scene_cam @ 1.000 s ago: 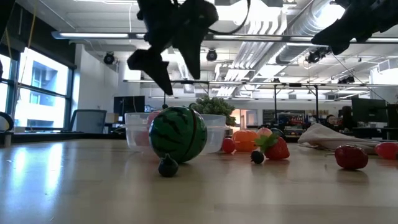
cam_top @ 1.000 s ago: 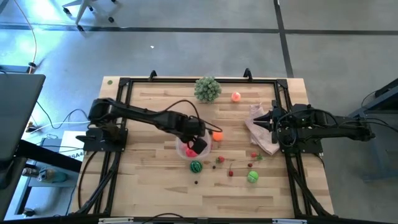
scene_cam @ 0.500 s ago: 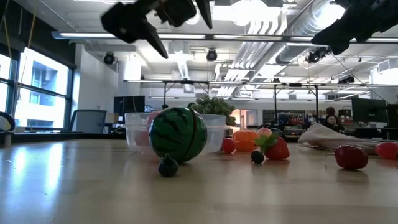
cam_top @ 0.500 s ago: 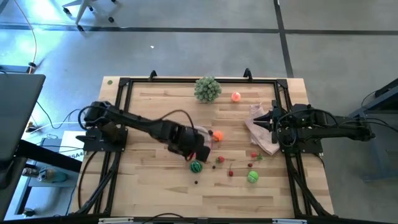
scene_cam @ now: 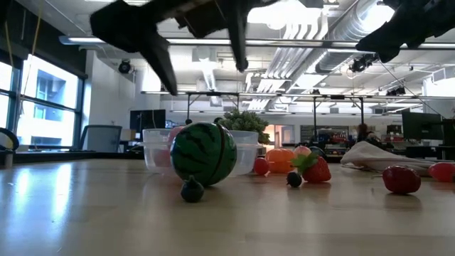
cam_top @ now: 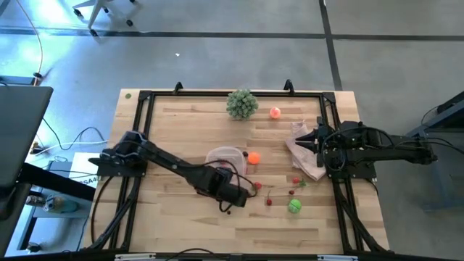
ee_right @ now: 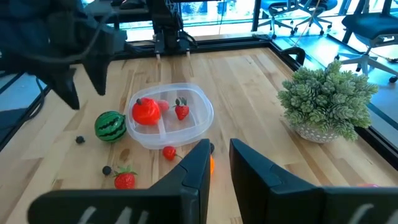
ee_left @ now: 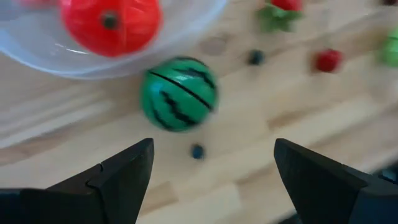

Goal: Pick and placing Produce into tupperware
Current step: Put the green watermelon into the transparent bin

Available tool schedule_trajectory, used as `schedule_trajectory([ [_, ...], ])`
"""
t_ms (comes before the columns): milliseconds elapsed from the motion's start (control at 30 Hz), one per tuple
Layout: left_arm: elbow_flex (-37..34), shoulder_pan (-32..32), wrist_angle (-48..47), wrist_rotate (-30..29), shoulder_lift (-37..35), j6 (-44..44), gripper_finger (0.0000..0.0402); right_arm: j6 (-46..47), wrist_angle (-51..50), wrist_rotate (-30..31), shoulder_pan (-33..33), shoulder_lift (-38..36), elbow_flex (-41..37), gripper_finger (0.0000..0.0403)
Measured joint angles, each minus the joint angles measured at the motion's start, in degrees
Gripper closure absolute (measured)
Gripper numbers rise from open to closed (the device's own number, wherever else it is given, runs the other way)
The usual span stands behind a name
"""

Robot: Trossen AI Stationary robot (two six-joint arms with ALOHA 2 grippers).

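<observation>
Left end effector (ee_left: 208, 171), fingers spread wide and empty, hangs above the striped green melon ball (ee_left: 179, 93), centre of the left wrist frame, just outside the clear tupperware (cam_top: 225, 161) at mid-table. Judged best practice: descend straight, centre the ball between the fingers, avoid the tiny dark berry (ee_left: 197, 151) beside it. The tupperware holds a red tomato-like ball (ee_left: 111, 23). Right end effector (ee_right: 221, 165), nearly closed and empty, waits at the right edge.

Wooden table (cam_top: 181, 225): tupperware (cam_top: 226, 157) at centre; bushy plant (cam_top: 241, 104) 12 o'clock; bag (cam_top: 303, 156) 3 o'clock; scattered Produce (cam_top: 294, 206) 5 o'clock
</observation>
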Motion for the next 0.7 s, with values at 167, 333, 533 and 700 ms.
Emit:
schedule_trajectory([
  [167,2.9,0.0,-1.9,0.0,3.4,-2.3,0.0080,0.0,0.0,0.0,0.0,0.0,0.0,0.0351],
  [333,2.9,0.0,-0.6,1.2,3.9,-7.2,0.0080,0.0,0.0,0.0,0.0,0.0,0.0,0.0351],
  [533,3.0,0.0,2.6,2.4,5.6,-12.4,0.0080,0.0,0.0,0.0,0.0,0.0,0.0,0.0351],
  [700,3.0,0.1,3.5,2.4,7.6,-18.1,0.0080,0.0,0.0,0.0,0.0,0.0,0.0,0.0351],
])
